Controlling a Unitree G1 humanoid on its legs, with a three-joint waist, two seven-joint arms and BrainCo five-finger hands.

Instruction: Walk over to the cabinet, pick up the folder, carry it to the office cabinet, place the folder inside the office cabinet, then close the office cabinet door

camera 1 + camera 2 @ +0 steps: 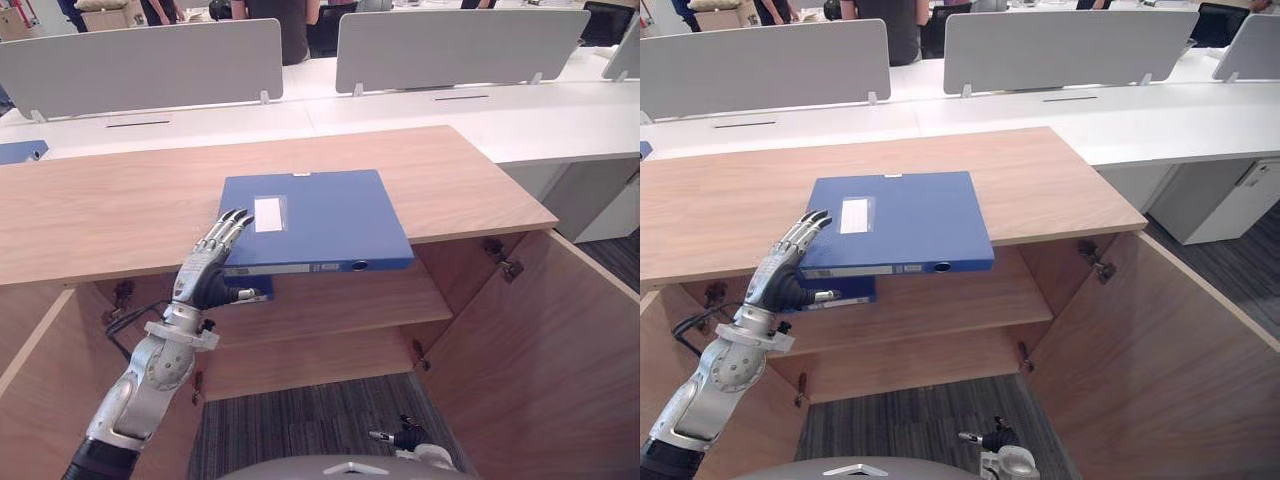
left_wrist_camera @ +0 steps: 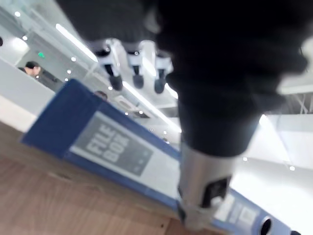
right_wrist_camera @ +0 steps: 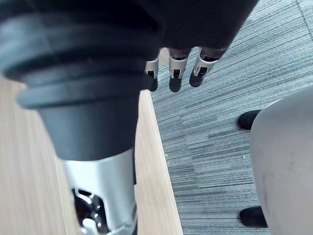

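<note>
**A:** Your folder is lying flat on the wooden top of the cabinet. It is blue and label side up, and its spine edge hangs out past the front lip.

**B:** And your left hand is right at that near left corner. The fingers are stretched out straight and laid on top along the folder's left edge. They are released, not wrapped round anything.

**A:** The thumb pokes out sideways under the overhang, just below the spine. Whether it touches the underside, I cannot tell.

**B:** Look lower: the cabinet's right door stands wide open, swung out toward you. 1 shelf shows inside, directly beneath the folder's overhanging edge.

**A:** Your right hand hangs low beside a wooden panel edge, over the grey carpet. Its fingers are loose and holding nothing.

**B:** Behind the cabinet runs a white bench with grey screens standing upright along it. People are standing further back.
</note>
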